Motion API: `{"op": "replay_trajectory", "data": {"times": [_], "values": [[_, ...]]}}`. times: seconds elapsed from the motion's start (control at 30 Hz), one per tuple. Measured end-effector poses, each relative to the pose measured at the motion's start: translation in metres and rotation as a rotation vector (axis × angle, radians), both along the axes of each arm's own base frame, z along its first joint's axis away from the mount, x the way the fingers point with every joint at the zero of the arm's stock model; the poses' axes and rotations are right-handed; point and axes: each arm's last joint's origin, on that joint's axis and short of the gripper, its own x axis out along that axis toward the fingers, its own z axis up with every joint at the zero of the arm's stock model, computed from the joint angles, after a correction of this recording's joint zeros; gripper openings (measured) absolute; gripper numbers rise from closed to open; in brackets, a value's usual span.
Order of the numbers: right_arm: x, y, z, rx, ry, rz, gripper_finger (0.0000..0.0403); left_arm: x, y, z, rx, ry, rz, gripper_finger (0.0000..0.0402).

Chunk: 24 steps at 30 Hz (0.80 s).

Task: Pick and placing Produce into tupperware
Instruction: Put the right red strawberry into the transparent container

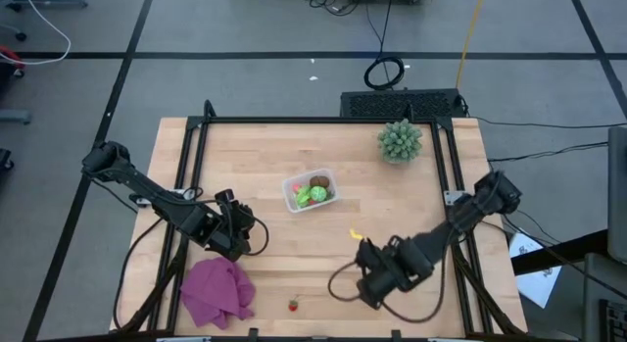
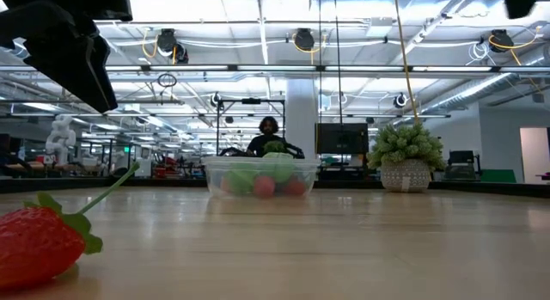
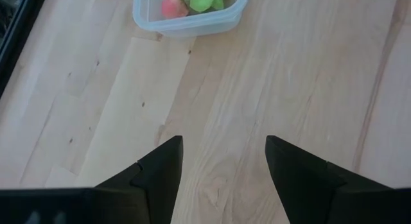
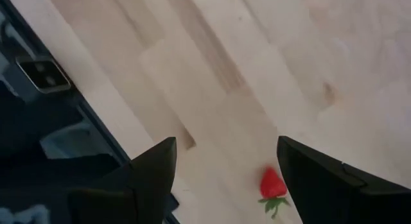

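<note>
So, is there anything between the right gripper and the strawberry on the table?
Nothing visible. The strawberry lies alone on bare wood near the table's front edge, and the right gripper, jaws open, has clear tabletop toward it. The purple cloth lies on the strawberry's far side.

A spiky pale-green plant (image 1: 400, 141) in a pot is standing near the far right corner of the wooden table (image 1: 411, 215). A purple cloth (image 1: 217, 291) is lying crumpled near the front left edge.
</note>
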Motion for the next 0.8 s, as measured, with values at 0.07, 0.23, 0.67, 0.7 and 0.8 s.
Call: {"op": "replay_trajectory", "data": {"times": [0.07, 0.23, 0.67, 0.7, 0.8], "values": [[-0.004, 0.008, -0.005, -0.008, 0.012, 0.025, 0.0261, 0.0, 0.0, 0.0, 0.001, 0.002, -0.003, 0.0227], [-0.02, 0.018, -0.023, -0.025, 0.089, 0.094, 0.0261, 0.001, -0.001, 0.0, -0.019, -0.008, -0.005, 0.0227], [-0.062, 0.02, -0.082, -0.096, 0.326, 0.551, 0.0261, 0.017, -0.011, 0.006, -0.127, -0.182, -0.011, 0.0227], [-0.063, 0.021, -0.084, -0.097, 0.327, 0.564, 0.0261, 0.018, -0.011, 0.007, -0.135, -0.197, -0.011, 0.0227], [-0.065, 0.024, -0.089, -0.089, 0.306, 0.605, 0.0261, 0.021, -0.013, 0.009, -0.153, -0.228, -0.012, 0.0227]]}}
